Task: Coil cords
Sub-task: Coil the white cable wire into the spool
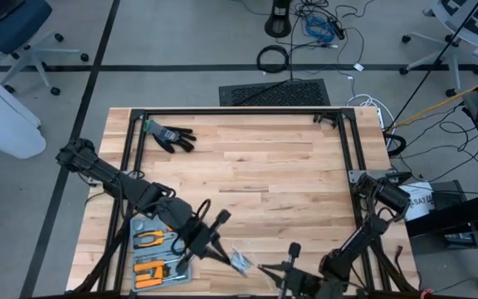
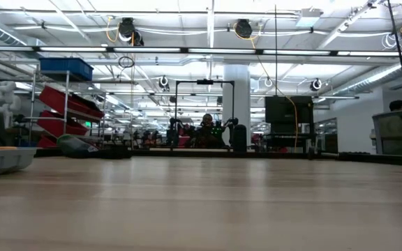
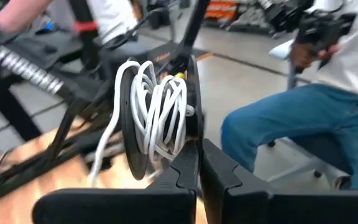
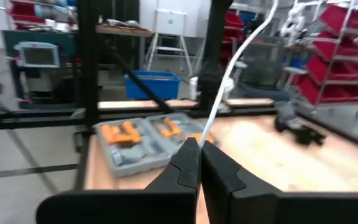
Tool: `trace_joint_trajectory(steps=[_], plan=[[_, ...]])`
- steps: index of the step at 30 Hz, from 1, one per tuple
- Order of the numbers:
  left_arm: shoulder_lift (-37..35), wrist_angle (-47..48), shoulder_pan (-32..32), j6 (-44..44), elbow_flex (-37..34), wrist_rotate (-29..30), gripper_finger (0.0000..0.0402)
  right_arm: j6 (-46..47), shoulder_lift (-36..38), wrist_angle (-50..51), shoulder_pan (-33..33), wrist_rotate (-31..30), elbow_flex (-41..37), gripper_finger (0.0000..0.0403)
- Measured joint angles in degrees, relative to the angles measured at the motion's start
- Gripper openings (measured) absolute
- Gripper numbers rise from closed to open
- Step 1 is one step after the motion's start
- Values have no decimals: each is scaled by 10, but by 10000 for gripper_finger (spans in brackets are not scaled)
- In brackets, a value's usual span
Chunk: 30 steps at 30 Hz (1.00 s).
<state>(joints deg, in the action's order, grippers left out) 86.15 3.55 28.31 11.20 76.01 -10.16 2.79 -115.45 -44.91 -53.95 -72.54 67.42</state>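
A black spool [image 3: 132,118] wound with white cord [image 3: 160,106] stands on edge above the table's near edge, with my left gripper [image 3: 199,167] shut at its rim. In the high view the spool [image 1: 241,262] shows between the two arms. A free strand of cord [image 4: 225,81] runs from it to my right gripper [image 4: 199,144], which is shut on the strand close by [image 1: 270,268]. Another loose length [image 3: 101,158] trails down from the spool. The low view shows neither gripper. My left gripper pinches the spool's lower rim [image 3: 188,152] between its two shut fingers, coming at it nearly level. The spool is lifted clear of the table, standing on edge above the fingers. My right gripper pinches a single strand of the white cord [image 4: 205,132] between its fingertips, held level. The strand rises from the fingers, drawn fairly straight.
A grey case with orange tools [image 1: 152,253] lies at the table's near left, below my left arm. A black glove [image 1: 171,135] rests at the far left. A black frame [image 1: 239,112] edges the table. A seated person [image 3: 291,124] is beyond the near edge.
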Motion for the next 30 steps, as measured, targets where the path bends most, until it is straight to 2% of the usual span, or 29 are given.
trace_joint_trajectory(steps=[4, 11, 18, 21, 30], plan=[[0, -18, 20, 20, 0, -5, 6, -46, 21, -3, 31, 18, 0, 0], [0, -73, 39, 61, 0, -11, 6, -60, 29, 16, 76, 110, 0, 0], [4, -105, 40, 102, 0, -33, 6, -79, 29, 5, 106, 174, 0, 0], [3, -104, 35, 111, 0, -33, 6, -60, 30, 17, 104, 189, 0, 0], [-2, -101, 10, 147, 0, -32, 6, -17, 30, 36, 69, 185, 0, 0]])
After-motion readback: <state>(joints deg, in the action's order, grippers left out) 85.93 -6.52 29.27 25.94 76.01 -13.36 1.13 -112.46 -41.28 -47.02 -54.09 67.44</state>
